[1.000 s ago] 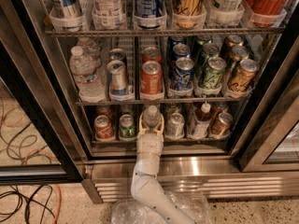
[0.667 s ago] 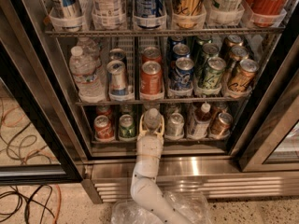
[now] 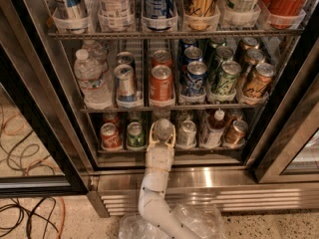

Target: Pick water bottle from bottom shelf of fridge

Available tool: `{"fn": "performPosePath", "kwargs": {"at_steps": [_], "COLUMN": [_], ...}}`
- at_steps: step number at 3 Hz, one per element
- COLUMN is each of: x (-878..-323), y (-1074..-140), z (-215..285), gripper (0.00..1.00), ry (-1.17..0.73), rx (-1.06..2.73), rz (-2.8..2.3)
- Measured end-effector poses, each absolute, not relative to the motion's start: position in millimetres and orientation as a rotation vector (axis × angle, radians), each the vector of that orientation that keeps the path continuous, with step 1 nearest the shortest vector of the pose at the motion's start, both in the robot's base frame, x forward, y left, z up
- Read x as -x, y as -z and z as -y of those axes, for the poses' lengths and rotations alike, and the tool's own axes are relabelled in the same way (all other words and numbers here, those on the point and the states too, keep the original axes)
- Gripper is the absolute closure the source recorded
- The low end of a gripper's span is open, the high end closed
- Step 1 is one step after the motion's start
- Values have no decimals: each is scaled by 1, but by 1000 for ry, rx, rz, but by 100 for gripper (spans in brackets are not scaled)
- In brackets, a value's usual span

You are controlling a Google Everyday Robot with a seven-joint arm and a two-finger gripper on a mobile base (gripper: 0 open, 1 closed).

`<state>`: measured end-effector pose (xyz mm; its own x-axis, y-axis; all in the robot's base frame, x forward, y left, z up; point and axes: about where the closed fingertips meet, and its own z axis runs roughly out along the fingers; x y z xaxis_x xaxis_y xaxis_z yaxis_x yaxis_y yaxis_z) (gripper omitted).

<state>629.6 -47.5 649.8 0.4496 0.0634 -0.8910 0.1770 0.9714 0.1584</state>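
Observation:
The fridge [image 3: 209,176] stands open before me. On its dark bottom shelf [image 3: 214,159] the water bottle [image 3: 163,128], small and clear with a pale cap, stands in the middle lane. My gripper [image 3: 162,135] reaches up from below the steel lip, with a finger close against each side of the bottle, shut on it. The white arm [image 3: 157,180] crosses the steel front lip and hides the bottle's lower body.
Cans flank the bottle: a red one [image 3: 109,136], a green one [image 3: 134,134], a silver one [image 3: 187,133]. A bottle with a white cap [image 3: 215,127] and a brown can [image 3: 235,132] stand to the right. A larger water bottle [image 3: 90,78] is on the rack above. Cables [image 3: 22,148] lie on the floor at left.

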Motion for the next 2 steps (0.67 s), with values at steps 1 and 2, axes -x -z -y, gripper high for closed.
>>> {"fn": "performPosePath", "kwargs": {"at_steps": [1,2], "x": [-629,-623], "y": [-655,-662], "z": [48,49], "gripper": [100,100], "ry": [69,74], "rx": [-233,-239], "rz": [-1079,-1050]}}
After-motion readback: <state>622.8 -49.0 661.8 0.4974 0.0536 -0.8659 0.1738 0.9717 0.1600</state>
